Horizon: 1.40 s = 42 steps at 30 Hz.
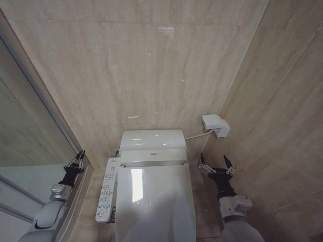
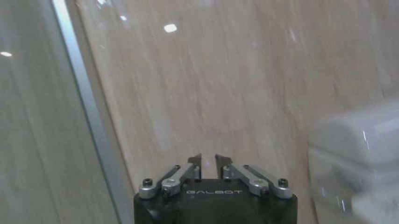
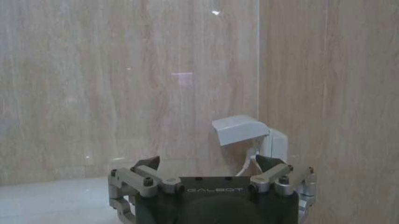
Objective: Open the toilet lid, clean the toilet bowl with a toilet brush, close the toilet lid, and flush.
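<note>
Toilet lid (image 1: 154, 199) lies flat and closed over the toilet bowl (image 1: 117, 229), a glossy white oval whose long axis runs from the tank end by the back wall straight toward the robot. It has been closed again, so by my reading the task stands at its end, after the flush.

On the bowl's left flank sits the white button panel (image 1: 107, 190), angled alongside the lid's edge. A white wall box (image 1: 214, 124) with a cable is mounted in the corner to the right of the tank (image 1: 152, 139).

Both arms are raised at the sides of the toilet, well clear of it. The left claw (image 1: 76, 159) hovers beside the metal frame of the shower glass (image 1: 48, 108), its fingers drawn close together with only a narrow slit between the tips, gripping nothing; the left wrist view confirms this, with the left claw (image 2: 208, 161) pointed at the bare tiled wall and the tank's blurred corner off to one side. The right claw (image 1: 217, 165) hangs over the floor strip between the bowl and the right wall, its fingers spread wide and empty; in its own wrist view the right claw (image 3: 209, 163) faces the wall box.

The lid lies between the two claws and lower than both. The right claw looks slightly nearer to the lid's edge and has no button panel in its way.
</note>
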Tool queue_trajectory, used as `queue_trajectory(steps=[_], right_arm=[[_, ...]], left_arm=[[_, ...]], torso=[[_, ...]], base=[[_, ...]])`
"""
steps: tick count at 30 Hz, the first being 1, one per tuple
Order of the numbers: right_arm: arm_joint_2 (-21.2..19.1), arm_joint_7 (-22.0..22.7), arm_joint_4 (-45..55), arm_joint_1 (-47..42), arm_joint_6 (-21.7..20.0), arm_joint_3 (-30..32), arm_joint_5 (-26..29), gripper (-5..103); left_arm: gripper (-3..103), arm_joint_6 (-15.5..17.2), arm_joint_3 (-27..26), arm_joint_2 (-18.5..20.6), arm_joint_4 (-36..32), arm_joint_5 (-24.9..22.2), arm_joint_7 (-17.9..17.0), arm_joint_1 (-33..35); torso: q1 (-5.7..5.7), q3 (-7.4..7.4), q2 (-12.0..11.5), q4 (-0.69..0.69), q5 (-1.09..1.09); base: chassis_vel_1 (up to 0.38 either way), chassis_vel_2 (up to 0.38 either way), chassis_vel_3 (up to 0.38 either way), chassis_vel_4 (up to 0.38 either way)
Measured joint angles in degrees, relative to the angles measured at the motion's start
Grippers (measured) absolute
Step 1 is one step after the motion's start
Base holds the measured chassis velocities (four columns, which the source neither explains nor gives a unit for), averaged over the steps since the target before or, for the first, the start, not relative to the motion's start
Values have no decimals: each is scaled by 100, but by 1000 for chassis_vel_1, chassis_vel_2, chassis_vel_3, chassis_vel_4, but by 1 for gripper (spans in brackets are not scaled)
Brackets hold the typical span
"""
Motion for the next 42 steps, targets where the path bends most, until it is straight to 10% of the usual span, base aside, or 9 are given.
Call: queue_trajectory(steps=[3,4,10,11,18,19,31,42], right_arm=[[1,0,0,0,0,0,0,100],[0,0,0,1,0,0,0,100],[0,0,0,0,0,0,0,100],[0,0,0,0,0,0,0,100],[0,0,0,0,0,0,0,100],[0,0,0,1,0,0,0,100],[0,0,0,0,0,0,0,100],[0,0,0,0,0,0,0,100]], left_arm=[[3,377,-86,-153,-580,-11,-281,210],[30,549,-88,-228,-832,-24,-388,319],[30,859,34,-490,-1730,-36,-648,773],[57,943,32,-558,-2020,-30,-730,962],[57,1317,-136,-743,-3095,9,-1063,1968],[84,1327,-188,-772,-3211,10,-1077,2104],[100,1015,-1003,-570,-3681,-422,-958,2957],[100,1654,-1017,-653,-4372,-1105,-1232,3190]], torso=[[0,0,0,0,0],[0,0,0,-1,0],[0,0,0,0,0],[0,0,0,-1,-1],[0,0,0,2,-1],[0,0,0,2,0],[1,0,0,0,-2],[1,0,-1,0,-1]], base=[[0,0,0,0],[0,0,0,0],[0,0,0,0],[0,0,0,0],[0,0,0,0],[0,0,0,0],[0,0,0,0],[0,0,0,0]])
